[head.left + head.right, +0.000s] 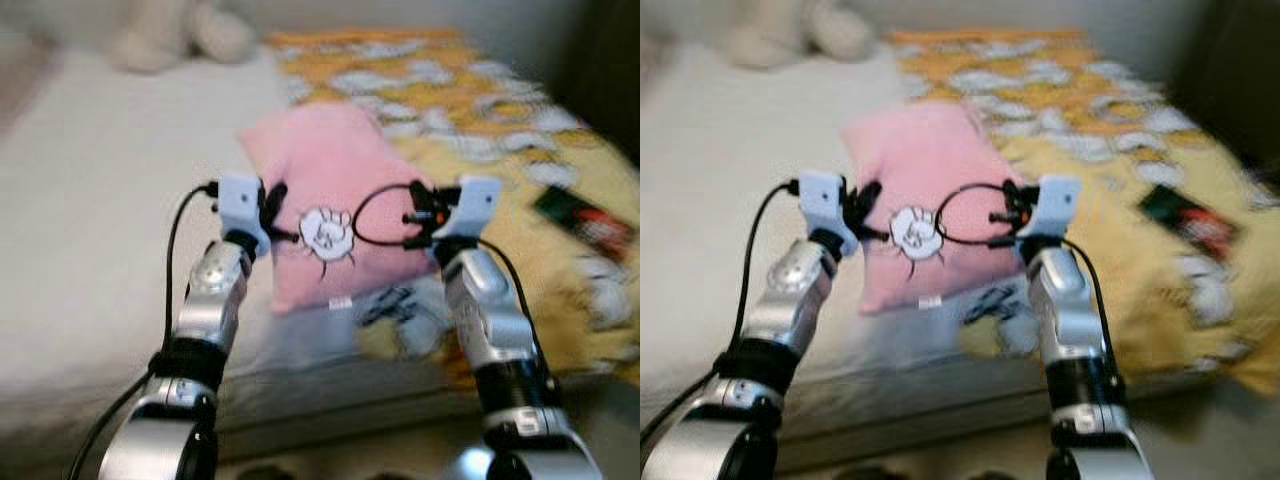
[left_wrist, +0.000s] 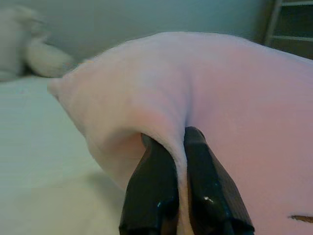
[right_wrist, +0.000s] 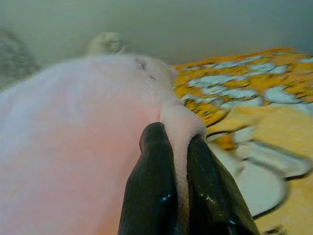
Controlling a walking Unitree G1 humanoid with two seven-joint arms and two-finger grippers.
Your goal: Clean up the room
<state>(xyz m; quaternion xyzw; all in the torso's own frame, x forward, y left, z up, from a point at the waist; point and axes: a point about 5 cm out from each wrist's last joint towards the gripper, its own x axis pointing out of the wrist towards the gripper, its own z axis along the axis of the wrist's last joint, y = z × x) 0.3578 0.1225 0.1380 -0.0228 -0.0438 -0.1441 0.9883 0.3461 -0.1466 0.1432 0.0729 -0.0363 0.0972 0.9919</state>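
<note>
A pink pillow with a white cartoon print is held up over the bed between both arms. My left gripper is shut on the pillow's left edge; in the left wrist view the pink fabric is pinched between the black fingers. My right gripper is shut on the pillow's right edge, where a fold of the pillow sits between its fingers. The head views are blurred.
The bed has a white sheet on its left half and a yellow patterned blanket on its right. A pale plush toy lies at the head. A dark flat object rests on the blanket at right.
</note>
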